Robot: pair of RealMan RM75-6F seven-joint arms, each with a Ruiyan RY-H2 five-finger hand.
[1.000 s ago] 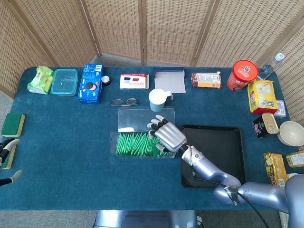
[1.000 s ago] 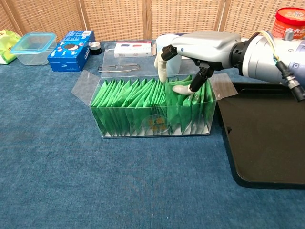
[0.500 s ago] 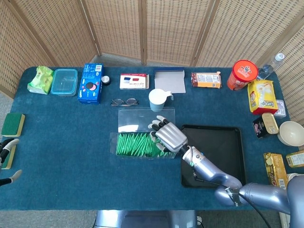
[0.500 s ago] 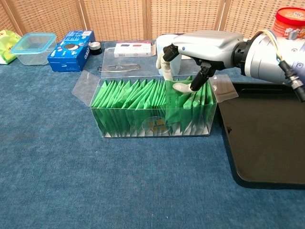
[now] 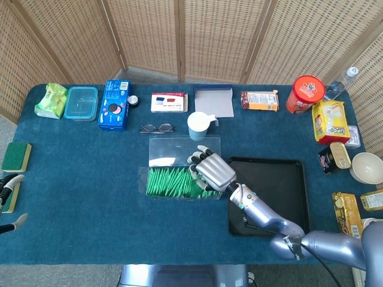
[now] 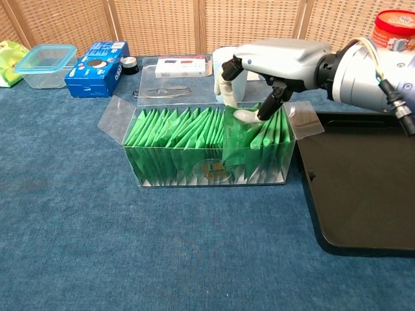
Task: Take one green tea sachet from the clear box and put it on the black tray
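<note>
A clear box (image 6: 170, 170) packed with green tea sachets (image 6: 175, 133) stands mid-table, its flaps folded out; the head view shows the box (image 5: 157, 179) too. My right hand (image 6: 279, 59) hovers over the box's right end and pinches one sachet (image 6: 241, 141) between thumb and a finger. That sachet stands a little higher than its neighbours, with its lower part still in the box. The black tray (image 6: 363, 188) lies just right of the box with nothing on it. At the far left edge of the head view my left hand (image 5: 11, 200) shows only spread fingertips, holding nothing.
Behind the box are a white cup (image 5: 199, 125) and a pair of glasses (image 5: 157, 128). A blue biscuit box (image 5: 115, 104), a lidded container (image 5: 81, 102) and a red canister (image 5: 307, 92) line the back. Snack packs and a bowl (image 5: 366, 167) crowd the right edge.
My right hand has risen slightly and shifted a little right, drawing the pinched sachet partway up out of the row. The left hand has not moved.
</note>
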